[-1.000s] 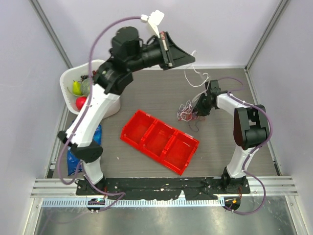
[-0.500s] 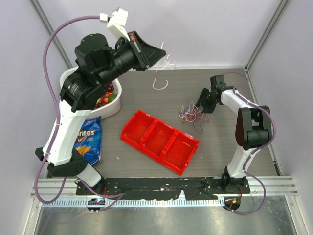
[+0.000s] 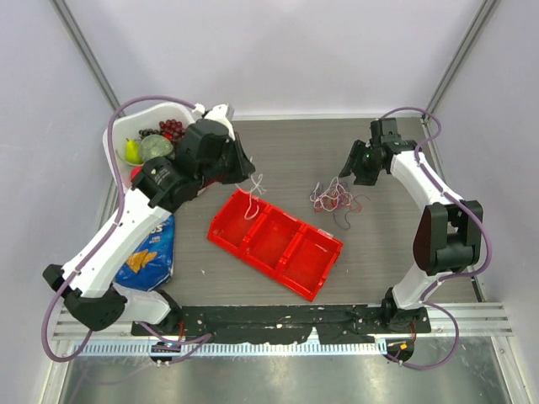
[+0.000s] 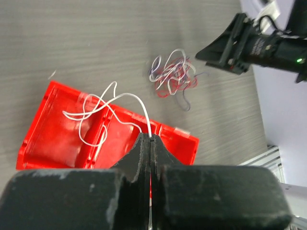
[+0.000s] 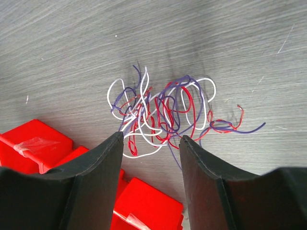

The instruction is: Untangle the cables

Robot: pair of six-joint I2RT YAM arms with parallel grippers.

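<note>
At the far left, the white tub (image 3: pixel 115 135) of fruit and the glossy blue chip bag (image 3: pixel 150 251) are less covered than a second ago, because the left arm has swung down from high at the back wall. The left gripper (image 3: pixel 246 174) now sits well above the left end of the red tray (image 3: pixel 257 263). Its jaws are pressed together, pinching one thin white cable (image 4: pixel 103 112). That cable earlier dangled over the back of the table; now its limp loops hang over the tray's leftmost compartment. Whether they touch the floor of it is unclear. The tray is hard, shiny plastic with three square cells and lies askew on the grey wood-grain table (image 3: pixel 286 151).

To its right, apart from the tray's far corner, the tangle of cables (image 5: pixel 160 115) lies flat, with white, red and purple wires knotted in loose curls. The right gripper (image 5: pixel 151 139) has backed off it and hovers with its black fingers partly open, holding nothing. Bare table surrounds the tangle on all sides.
</note>
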